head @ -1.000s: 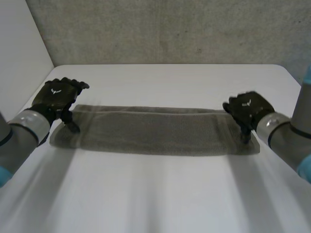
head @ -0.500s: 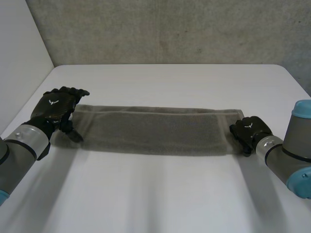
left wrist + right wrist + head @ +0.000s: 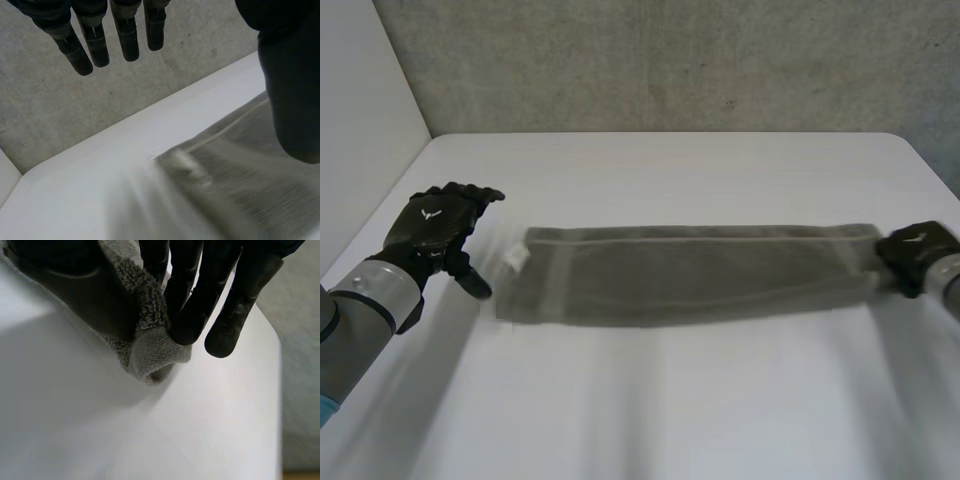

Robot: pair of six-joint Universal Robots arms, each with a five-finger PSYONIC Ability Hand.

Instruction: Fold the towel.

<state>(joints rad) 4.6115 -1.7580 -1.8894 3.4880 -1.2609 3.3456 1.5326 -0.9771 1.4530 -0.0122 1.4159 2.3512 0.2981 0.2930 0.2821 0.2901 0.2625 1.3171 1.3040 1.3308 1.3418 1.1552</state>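
Now, you'll find the left robot hand (image 3: pixel 438 225) with its fingers straight and spread, holding nothing, just beside the left end of the towel (image 3: pixel 690 275). You can see the towel lying as a long folded strip across the white table (image 3: pixel 670 165). At its right end, the right robot hand (image 3: pixel 918 255) pinches a corner between thumb and fingers.

Can't see towel (image 3: pixel 690 276) right end in head view: buried under right hand (image 3: pixel 918 256), itself clipped at frame edge. From right wrist, can make out just one bunched corner past thumb and fingers (image 3: pixel 190 315). From left wrist, lose a strip of towel behind left hand (image 3: pixel 292 95) thumb.
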